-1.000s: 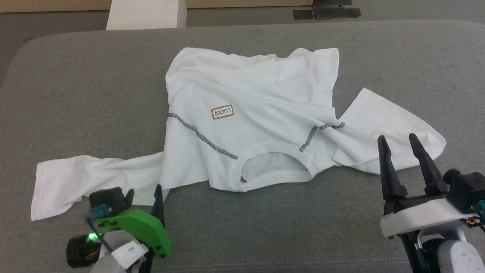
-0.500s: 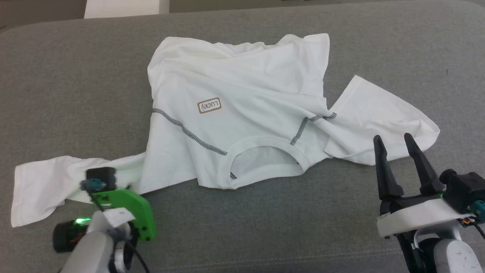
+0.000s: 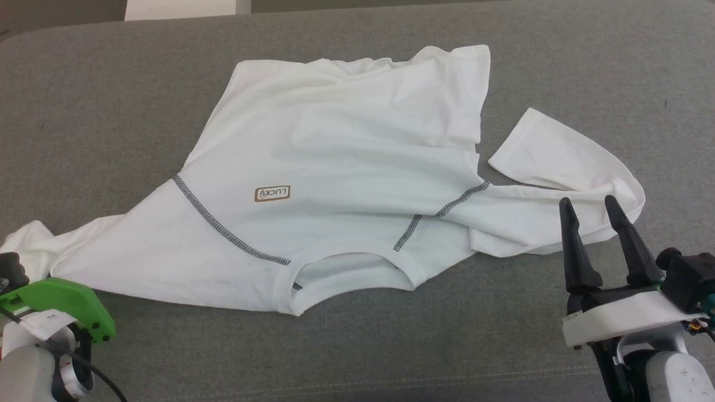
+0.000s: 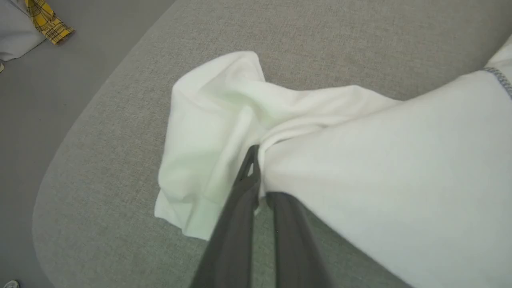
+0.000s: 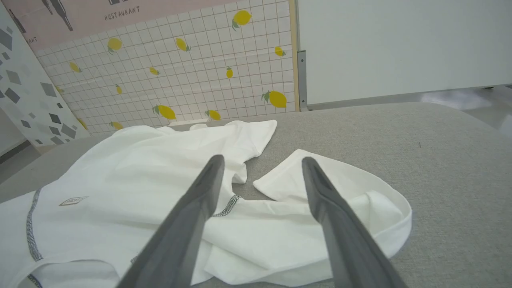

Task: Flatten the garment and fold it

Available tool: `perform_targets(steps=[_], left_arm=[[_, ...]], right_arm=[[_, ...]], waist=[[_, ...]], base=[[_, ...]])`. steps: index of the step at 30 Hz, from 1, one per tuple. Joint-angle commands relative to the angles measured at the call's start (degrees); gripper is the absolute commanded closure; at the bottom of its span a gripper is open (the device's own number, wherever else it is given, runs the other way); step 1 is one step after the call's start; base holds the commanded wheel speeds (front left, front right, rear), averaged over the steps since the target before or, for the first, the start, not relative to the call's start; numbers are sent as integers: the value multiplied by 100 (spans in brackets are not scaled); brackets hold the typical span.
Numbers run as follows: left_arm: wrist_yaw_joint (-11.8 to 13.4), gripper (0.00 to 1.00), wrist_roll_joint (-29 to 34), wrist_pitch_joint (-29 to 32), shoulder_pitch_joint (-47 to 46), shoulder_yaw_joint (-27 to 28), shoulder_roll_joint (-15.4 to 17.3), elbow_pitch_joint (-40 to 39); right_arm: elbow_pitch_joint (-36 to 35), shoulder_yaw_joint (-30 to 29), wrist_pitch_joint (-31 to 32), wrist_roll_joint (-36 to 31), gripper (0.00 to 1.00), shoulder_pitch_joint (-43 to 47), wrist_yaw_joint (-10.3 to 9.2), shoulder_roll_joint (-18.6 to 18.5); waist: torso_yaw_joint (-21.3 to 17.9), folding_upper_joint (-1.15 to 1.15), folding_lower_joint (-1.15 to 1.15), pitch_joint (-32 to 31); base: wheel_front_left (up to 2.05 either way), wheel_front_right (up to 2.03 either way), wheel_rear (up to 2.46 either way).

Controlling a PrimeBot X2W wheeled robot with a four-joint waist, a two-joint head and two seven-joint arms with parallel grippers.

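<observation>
Left hand [image 4: 256, 172] has closed since the earlier frames and dragged the left sleeve [image 4: 208, 132] out toward the surface's left edge. The garment [image 3: 335, 156] body is now pulled wider to that side, and the fold on its left half has opened out. Right hand [image 3: 587, 202] has not shifted.

Counts:
- one garment
- two sleeves
- one tan label [image 3: 272, 193]
- two long grey stitch lines [image 3: 223, 229], running from the shoulders to the neck opening [image 3: 352, 273]
- two hands
- one white box [image 3: 179, 8], at the far edge in the head view

Garment lies on the grey surface [image 3: 111, 111], neck opening toward the robot, hem away. Body is mostly spread, with some wrinkles. Right sleeve [image 3: 547, 156] is doubled back on itself, cuff pointing toward the body.

Left hand: at the lower left in the head view, low over the surface. Fingers are pinched tight on a bunch of left-sleeve cloth, with one finger on top and the other under the fabric. The sleeve end is crumpled past the pinch, near the surface's rounded corner.

Right hand: at the lower right, fingers spread wide and pointing up and away, holding nothing. It sits just short of the folded right sleeve. Whether the tips touch the cloth can't be told.
</observation>
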Motion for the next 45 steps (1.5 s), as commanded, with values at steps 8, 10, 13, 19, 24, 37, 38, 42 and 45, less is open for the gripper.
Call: perform_targets(steps=[8,10,13,19,24,37,38,42,45], left_arm=[[-403,0,-431,-501,225,32,-375,-155],[-438,0,-522,-661,462,56,-526,-347],[-437,0,-597,-936,864,47,-793,-760],[-624,0,-741,-1656,1261,36,-1271,-1398],[-779,0,-824,-1657,1167,-284,-1572,-1428],[-84,0,-705,-291,373,-770,-1598,-312],[-12,0,-704,-220,339,-755,-1583,-229],[85,0,-729,-34,240,-735,-1522,-30],[13,0,-811,-51,183,-700,-1538,-7]], right_arm=[[17,-27,140,-45,0,12,-9,0],[24,-61,230,-73,0,73,-9,0],[54,-184,435,-106,0,178,-9,0],[76,-350,824,-54,0,352,-9,0],[16,-347,930,-12,0,367,-9,0],[-26,-208,889,30,0,289,-9,0],[-22,-193,878,32,0,276,-9,0],[-4,-186,827,73,0,244,-9,0],[14,-200,790,99,0,247,-9,0]], waist=[[52,0,0,-164],[94,0,0,-246],[201,0,0,-363],[490,0,0,-467],[640,0,0,-470],[390,0,0,-309],[332,0,0,-285],[180,0,0,-216],[113,0,0,-182]], base=[[0,0,0],[0,0,0],[0,0,0],[0,0,0],[0,0,0],[0,0,0],[0,0,0],[0,0,0],[0,0,0]])
